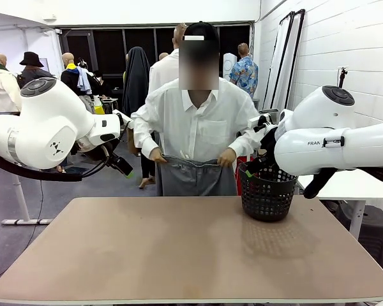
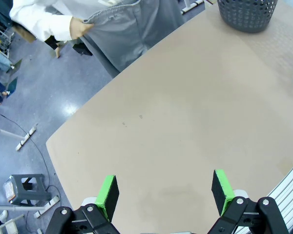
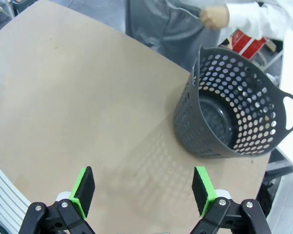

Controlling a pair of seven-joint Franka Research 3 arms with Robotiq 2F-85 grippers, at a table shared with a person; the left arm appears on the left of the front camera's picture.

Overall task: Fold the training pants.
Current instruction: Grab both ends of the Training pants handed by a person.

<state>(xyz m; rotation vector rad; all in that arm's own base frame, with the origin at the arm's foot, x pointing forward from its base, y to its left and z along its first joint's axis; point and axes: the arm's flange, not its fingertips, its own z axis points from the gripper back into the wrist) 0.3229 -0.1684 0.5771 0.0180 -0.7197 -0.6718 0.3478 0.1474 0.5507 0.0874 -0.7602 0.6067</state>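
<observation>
A person at the far side of the table holds up the grey training pants (image 1: 193,178) by the waistband with both hands, the legs hanging below the table edge. The same pants (image 2: 132,29) hang at the top of the left wrist view, and the pants (image 3: 168,22) also appear beyond the table in the right wrist view. My left gripper (image 2: 163,192) hovers open above the bare tabletop, its green pads wide apart. Raised at the left of the front view is that left gripper (image 1: 122,167). My right gripper (image 3: 144,192) is open above the table, near the basket.
A black mesh basket (image 1: 267,191) stands empty on the far right of the tan table (image 1: 191,255). The basket's rim (image 3: 283,105) is close ahead of my right gripper. Both white arms hang high at the table's sides.
</observation>
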